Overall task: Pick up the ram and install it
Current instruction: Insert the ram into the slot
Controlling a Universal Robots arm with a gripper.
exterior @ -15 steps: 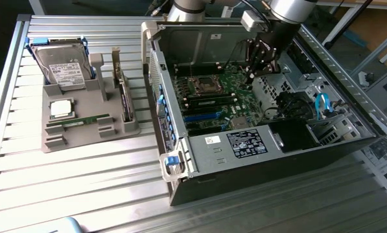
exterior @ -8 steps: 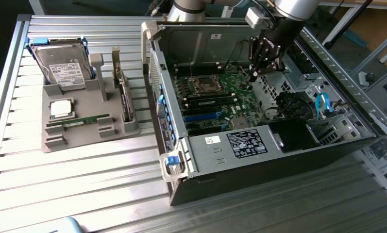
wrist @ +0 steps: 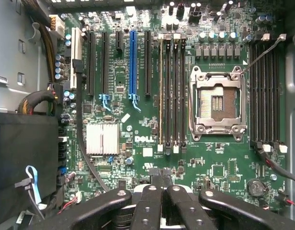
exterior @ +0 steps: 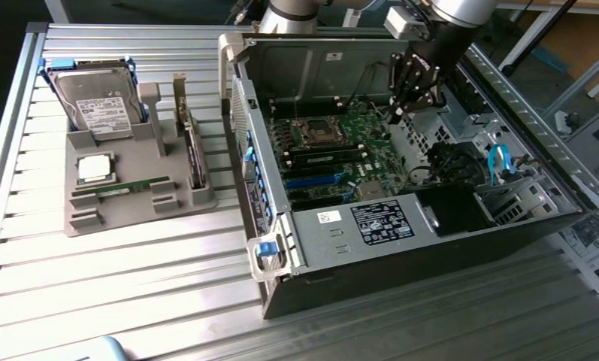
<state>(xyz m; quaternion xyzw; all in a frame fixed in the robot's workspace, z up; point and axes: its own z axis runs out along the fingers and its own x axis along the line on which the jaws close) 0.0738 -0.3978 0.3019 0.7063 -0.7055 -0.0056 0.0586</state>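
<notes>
A: Well, what writing can you read on the motherboard (wrist: 152, 129)?

B: "DELL" in white letters, just beside the ribbed silver heatsink (wrist: 102, 139), between it and the open CPU socket (wrist: 218, 106). The grey power supply (exterior: 379, 224) in the computer case (exterior: 279, 150) carries a label full of print, too small to read. So does the white label on the hard drive (exterior: 97, 105), which stands in the grey holder (exterior: 139, 210) on the worktop (exterior: 128, 286).

A: And the pincer?

B: The pincer (exterior: 407, 105) hangs inside the computer case above the motherboard, to the exterior view's right of the CPU socket. Its black fingers (wrist: 147, 206) are drawn fully together and hold nothing.

A: Where is the ram?

B: The ram (exterior: 128, 188) stands on edge in the grey holder, a green stick just in front of the square silver CPU chip (exterior: 95, 167) and near the hard drive. It is outside the computer case, to the exterior view's left of it, well apart from the pincer. A second card (exterior: 192, 147) stands on edge in the same holder, nearer the computer case.

A: The memory slots?

B: Dark slots (wrist: 172, 91) run beside the CPU socket, toward the blue slot (wrist: 133, 67); whether a stick sits in them I cannot tell.
</notes>
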